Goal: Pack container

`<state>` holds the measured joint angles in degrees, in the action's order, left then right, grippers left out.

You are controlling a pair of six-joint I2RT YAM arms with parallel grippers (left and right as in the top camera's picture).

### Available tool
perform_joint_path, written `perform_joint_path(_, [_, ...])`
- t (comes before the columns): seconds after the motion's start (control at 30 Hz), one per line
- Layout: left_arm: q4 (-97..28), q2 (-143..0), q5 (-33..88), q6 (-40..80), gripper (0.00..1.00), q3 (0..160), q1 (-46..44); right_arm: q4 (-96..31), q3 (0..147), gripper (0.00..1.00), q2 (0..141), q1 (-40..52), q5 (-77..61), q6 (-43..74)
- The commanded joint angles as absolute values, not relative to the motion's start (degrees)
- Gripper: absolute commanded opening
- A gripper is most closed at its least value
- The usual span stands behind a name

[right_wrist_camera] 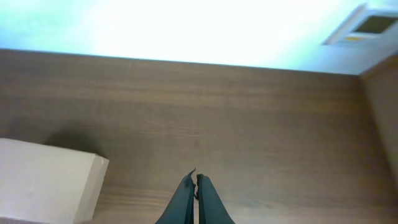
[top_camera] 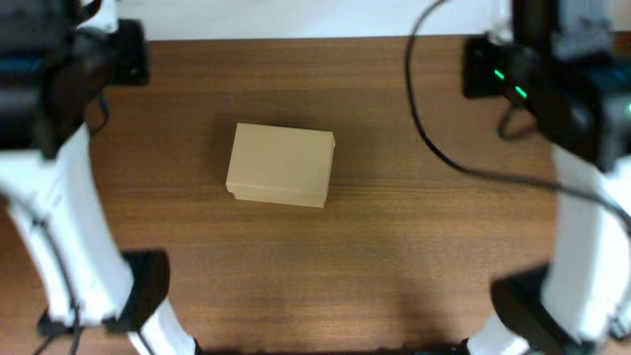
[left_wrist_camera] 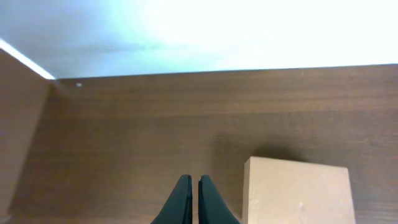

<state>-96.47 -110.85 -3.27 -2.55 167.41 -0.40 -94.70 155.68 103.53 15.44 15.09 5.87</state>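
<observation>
Left pincer [left_wrist_camera: 194, 180], right pincer [right_wrist_camera: 194, 178] both closed, empty; container [top_camera: 281, 165] shut, untouched.

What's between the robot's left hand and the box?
Only bare wooden table lies between the left hand and the box; the left wrist view shows it.

A dark, wood-grained table [top_camera: 394, 247] is shown. One tan cardboard container [top_camera: 281, 164], lid closed, is set flat near its middle.
</observation>
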Motion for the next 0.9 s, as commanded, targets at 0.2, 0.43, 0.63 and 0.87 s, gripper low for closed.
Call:
perform_joint_path(0.2, [-89.7, -86.8, -11.3, -0.9, 0.04, 135.2, -4.1, -87.1, 123.0, 0.04, 66.9, 15.7, 18.6, 6.5])
perform_joint_path(0.43, [-78.6, -69.9, -18.7, -0.6, 0.04, 101.4, -10.8, -87.8, 99.7, 0.04, 46.3, 15.7, 20.2, 8.0])
perform_joint_path(0.63, [-73.7, -64.4, -19.0, 0.4, 0.59, 86.7, -10.7, -85.3, 87.6, 0.29, 43.7, 15.7, 19.3, 9.7])
perform_joint_path(0.87, [-74.2, -65.7, -18.9, 0.4, 1.0, 84.6, -10.7, -84.6, 82.6, 0.99, 44.4, 15.7, 19.3, 9.7])
